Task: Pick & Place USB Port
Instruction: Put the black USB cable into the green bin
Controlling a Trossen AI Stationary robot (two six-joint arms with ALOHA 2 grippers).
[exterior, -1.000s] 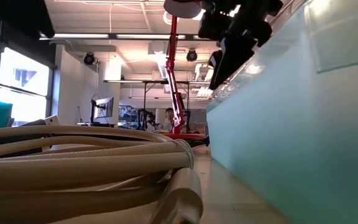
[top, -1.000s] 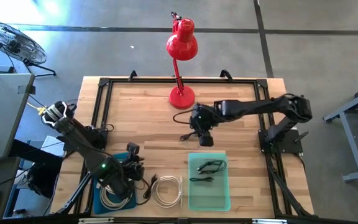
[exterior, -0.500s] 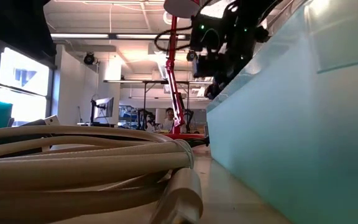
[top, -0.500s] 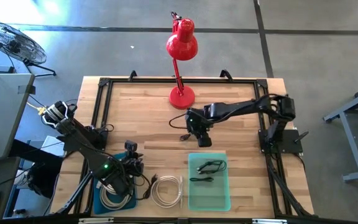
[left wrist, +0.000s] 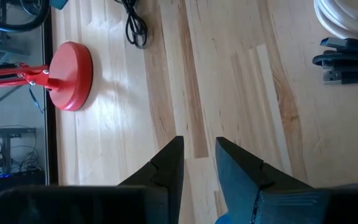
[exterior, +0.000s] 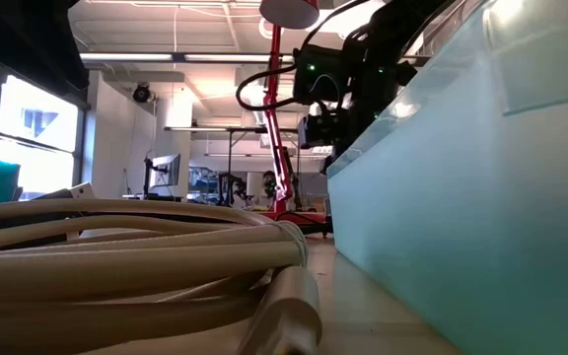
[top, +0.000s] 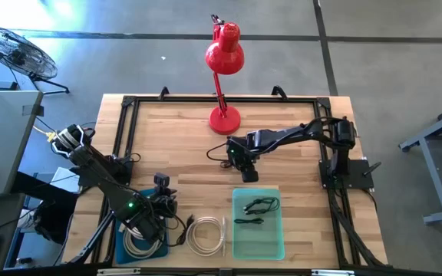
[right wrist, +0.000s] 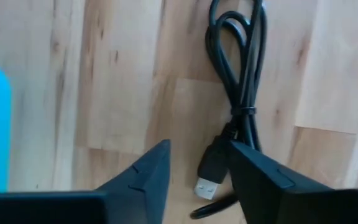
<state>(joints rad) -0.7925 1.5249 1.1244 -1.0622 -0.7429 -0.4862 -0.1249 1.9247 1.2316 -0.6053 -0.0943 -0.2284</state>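
A black USB cable (right wrist: 238,68) lies bundled on the wood table, its silver-tipped plug (right wrist: 209,177) pointing back toward my right gripper (right wrist: 199,168). That gripper is open and hangs low over the table's middle (top: 240,165), one finger on each side of the plug. I cannot tell if either finger touches it. In the high view the cable (top: 219,157) shows just left of the gripper. My left gripper (left wrist: 199,146) waits over the near left of the table (top: 163,201), open by a narrow gap, holding nothing.
A pale teal tray (top: 258,226) holding two black cables sits near the table's front edge, just nearer than the right gripper. A coiled white cable (top: 206,234) lies to its left, a blue tray (top: 138,247) farther left. A red desk lamp (top: 224,119) stands at the far edge.
My right gripper has moved toward the table's left edge and down toward the black cable, its arm reaching out farther from its base. The cable has stayed where it was.
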